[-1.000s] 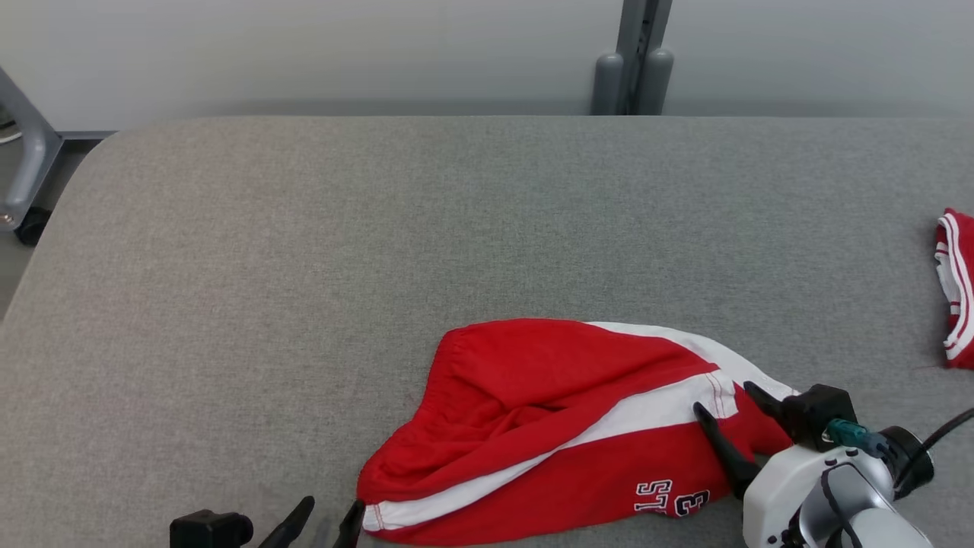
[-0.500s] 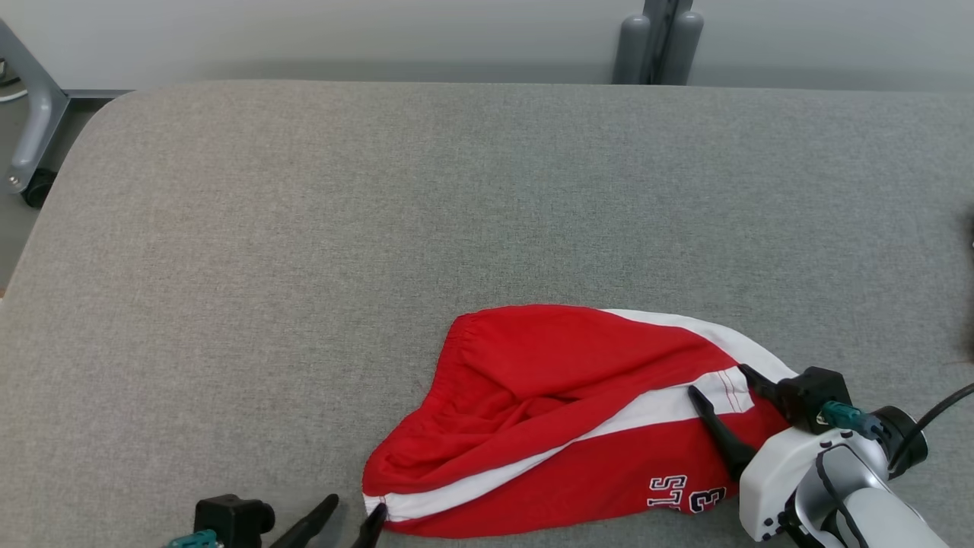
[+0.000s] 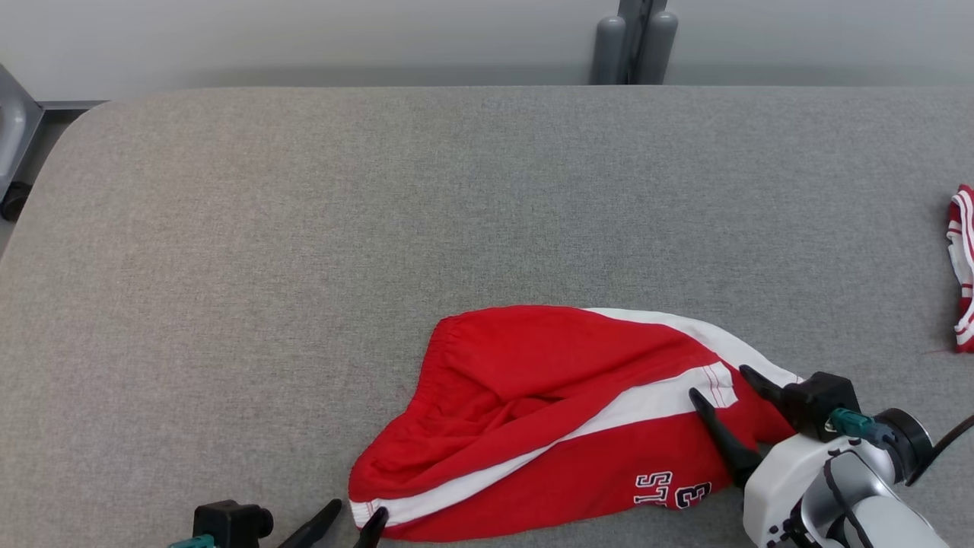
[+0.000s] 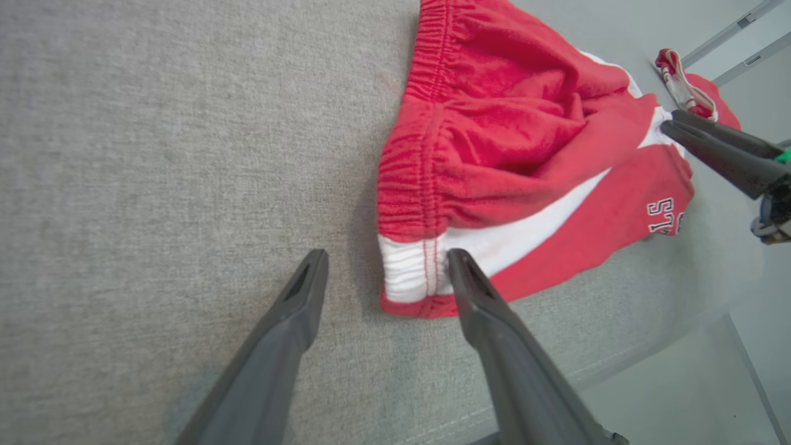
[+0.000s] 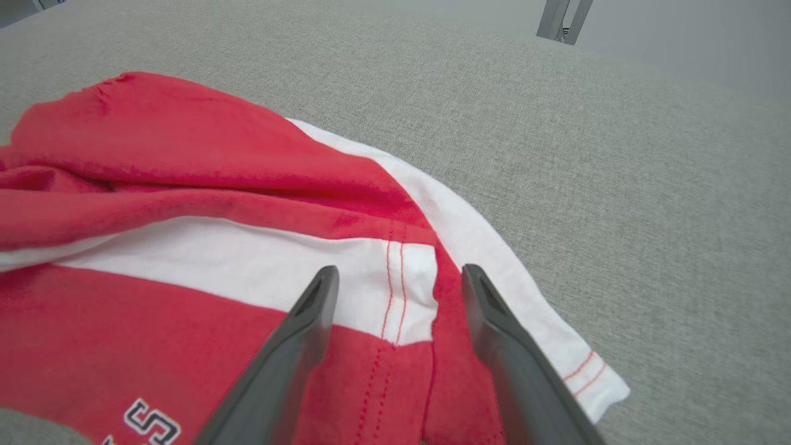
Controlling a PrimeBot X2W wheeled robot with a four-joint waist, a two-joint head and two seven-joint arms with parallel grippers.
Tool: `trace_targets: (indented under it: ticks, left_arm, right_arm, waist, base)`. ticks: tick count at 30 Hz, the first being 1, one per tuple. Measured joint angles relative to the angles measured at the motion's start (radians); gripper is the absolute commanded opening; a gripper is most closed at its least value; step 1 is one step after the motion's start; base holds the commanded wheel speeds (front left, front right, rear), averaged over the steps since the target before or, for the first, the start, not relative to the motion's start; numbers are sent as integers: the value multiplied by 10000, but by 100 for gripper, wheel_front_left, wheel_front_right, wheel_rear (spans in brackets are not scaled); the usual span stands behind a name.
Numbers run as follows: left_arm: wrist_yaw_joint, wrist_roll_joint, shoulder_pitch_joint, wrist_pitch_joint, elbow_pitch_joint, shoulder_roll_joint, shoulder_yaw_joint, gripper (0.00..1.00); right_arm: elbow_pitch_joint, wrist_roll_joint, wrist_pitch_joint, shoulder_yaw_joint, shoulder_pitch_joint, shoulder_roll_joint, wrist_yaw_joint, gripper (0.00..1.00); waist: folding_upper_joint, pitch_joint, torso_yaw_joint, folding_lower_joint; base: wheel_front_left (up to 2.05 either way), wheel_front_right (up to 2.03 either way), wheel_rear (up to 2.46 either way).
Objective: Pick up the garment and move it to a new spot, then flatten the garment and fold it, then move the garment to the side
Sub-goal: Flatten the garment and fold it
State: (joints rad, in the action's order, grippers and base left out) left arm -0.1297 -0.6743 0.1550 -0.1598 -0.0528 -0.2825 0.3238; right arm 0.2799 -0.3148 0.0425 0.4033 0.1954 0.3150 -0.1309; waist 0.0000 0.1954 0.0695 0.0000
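Two parted hands bracket the rumpled shorts point(image 3: 548, 396) near the front edge of the table point(image 3: 304, 228): left hand point(image 4: 388, 256) astride the white waistband corner point(image 4: 411, 272), right hand point(image 5: 400, 271) over the leg hem point(image 5: 408, 290). Nothing looks flattened or folded yet, so smoothing, folding and the move aside appear to remain. Wrist views reveal gathered elastic and hem stitching that the head view blurs; the head view takes in a second striped piece point(image 3: 962, 266) at far right.

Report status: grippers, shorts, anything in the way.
Left gripper open at waistband corner. Right gripper open over leg hem. Shorts crumpled on table, ungripped. Another red garment far right, clear.
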Motion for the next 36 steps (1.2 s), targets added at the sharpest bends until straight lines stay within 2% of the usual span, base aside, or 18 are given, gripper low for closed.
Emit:
trace_targets:
  ticks: [3, 4, 5, 6, 7, 8, 9, 10, 11, 16, 20, 25, 31, 36]
  left_arm:
    - [0, -104, -141, 125, -244, -63, 142, 100]
    - [0, -144, -236, 163, -307, -81, 198, 100]
    - [-2, -146, -326, 186, -374, -107, 274, 100]
    - [0, -176, -398, 203, -445, -130, 336, 100]
    - [-2, -242, -437, 230, -491, -148, 414, 77]
    - [0, -284, -477, 286, -546, -155, 489, 45]
    - [0, -337, -541, 320, -600, -159, 554, 33]
    - [-2, -416, -624, 328, -635, -188, 660, 14]
    - [-2, -489, -689, 334, -671, -224, 759, 0]
    - [-2, -798, -799, 560, -598, -477, 982, 0]
    - [-2, -1233, -796, 562, 472, -817, 1066, 0]
    - [0, -1914, -533, 353, 2644, -1442, 723, 0]
    - [0, -2796, -327, -36, 5185, -2011, 115, 0]
    - [59, -3459, -1130, -491, 6165, -2372, -525, 0]
  right_arm:
    - [-138, -4, 102, 12, -12, -21, 0, 100]
    - [-176, -19, 163, 48, -15, -25, 0, 94]
    - [-209, -27, 196, 81, -22, -25, 0, 66]
    - [-253, -65, 236, 100, -24, -21, 0, 42]
    - [-299, -107, 286, 125, -25, -15, 0, 15]
    - [-334, -128, 290, 117, -25, -15, 0, 0]
    - [-353, -192, 303, 125, -25, -10, 0, 0]
    - [-368, -226, 322, 148, -25, 6, 0, 0]
    - [-403, -305, 320, 157, -26, 4, 0, 0]
    - [-719, -560, 186, 81, -29, 65, 0, 0]
    - [-1438, -1016, -4, -303, -310, 144, 0, 0]
    - [-3064, -1841, 104, -1112, -1006, 456, 2, 0]
    - [-5252, -2577, 435, -2546, -1733, 669, 2, 0]
    - [-6857, -3252, 1070, -3457, -1541, 872, 2, 0]
  waist:
    - [0, 53, -18, 0]
    - [0, 71, -22, 1]
    - [0, 89, -25, 0]
    - [0, 109, -28, 0]
    - [0, 140, -34, 0]
    - [0, 174, -39, 0]
    - [0, 203, -43, 1]
    - [0, 222, -49, 1]
    - [0, 234, -60, 1]
    - [0, 212, -128, 0]
    - [0, 69, -178, 1]
    - [0, -151, -288, 0]
    - [0, -180, -616, 1]
    - [0, 135, -804, 0]
  base:
    - [0, 0, 0]
    - [0, 0, 0]
    - [0, 0, 0]
    - [0, 0, 0]
    - [0, 0, 0]
    - [0, 0, 0]
    - [0, 0, 0]
    - [0, 0, 0]
    - [0, 0, 0]
    - [0, 0, 0]
    - [0, 0, 0]
    - [0, 0, 0]
    - [0, 0, 0]
    - [0, 0, 0]
